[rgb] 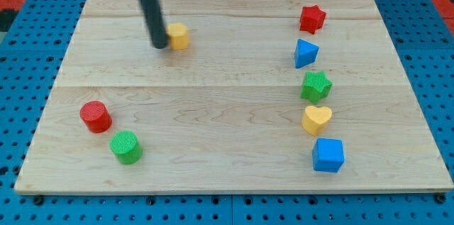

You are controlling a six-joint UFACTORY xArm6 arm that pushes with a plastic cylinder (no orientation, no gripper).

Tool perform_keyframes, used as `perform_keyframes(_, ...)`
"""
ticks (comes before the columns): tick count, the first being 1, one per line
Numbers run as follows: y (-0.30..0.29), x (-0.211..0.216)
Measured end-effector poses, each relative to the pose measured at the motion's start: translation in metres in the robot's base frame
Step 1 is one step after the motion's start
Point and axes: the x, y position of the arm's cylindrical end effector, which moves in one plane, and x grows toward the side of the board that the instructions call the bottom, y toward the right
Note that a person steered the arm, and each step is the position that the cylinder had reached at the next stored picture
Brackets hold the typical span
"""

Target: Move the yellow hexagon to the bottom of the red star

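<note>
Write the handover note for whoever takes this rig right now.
My tip is down on the board, touching or nearly touching the left side of the yellow hexagon, upper left area.
The red star sits at the upper right, far from the hexagon.
Directly below the star is the blue block, then the green star, so the target spot is tight.
Done: the tip is placed to push toward the view's right.
Left: the whole push across to just under the red star.
</note>
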Motion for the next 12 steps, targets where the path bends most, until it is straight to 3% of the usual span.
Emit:
perform_keyframes(1, 0.045, -0.020)
perform_keyframes(2, 0.005, -0.085)
perform_keyframes(3, 0.028, -0.093)
perform_keyframes(4, 0.072, -0.069)
perform_keyframes(6, 0.082, -0.048)
perform_keyframes(8, 0.173, -0.031)
perform_keyframes(9, 0.132, -0.030)
perform_keyframes(10, 0.118, 0.005)
perform_keyframes(11, 0.159, 0.016)
perform_keyframes(12, 0.185, 0.000)
